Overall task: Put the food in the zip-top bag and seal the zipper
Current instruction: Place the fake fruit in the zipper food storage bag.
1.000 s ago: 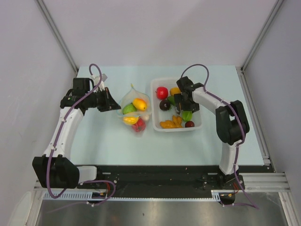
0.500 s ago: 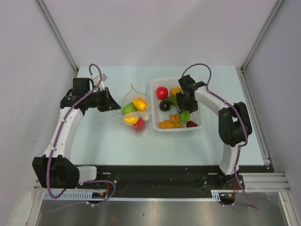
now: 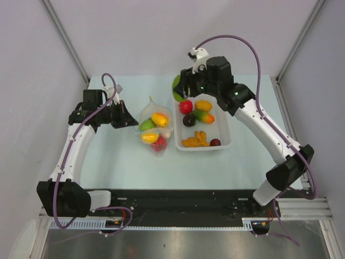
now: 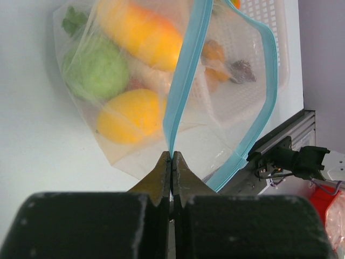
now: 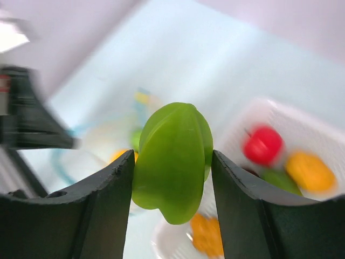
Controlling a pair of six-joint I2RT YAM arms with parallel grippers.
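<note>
Presently, top view: clear crinkly zip-top bag (image 3: 153, 127) on the pale table (image 3: 124, 162), several glossy toy foods (image 3: 159, 118) inside; white rectangular plastic basket (image 3: 225, 142) just beside it, some six pieces unpacked. My right pincer (image 3: 181, 89) raised over the basket's far left corner.

Left wrist view: my left pincer (image 4: 171, 159) shut tight on the teal-blue zipper strip (image 4: 186, 75), bag mouth agape.

Right wrist view: jaws part-spread, clamping a glossy green toy fruit (image 5: 172, 156) by both flanks.

Judged: packing near half done; this piece, the rest, and sealing remain.
</note>
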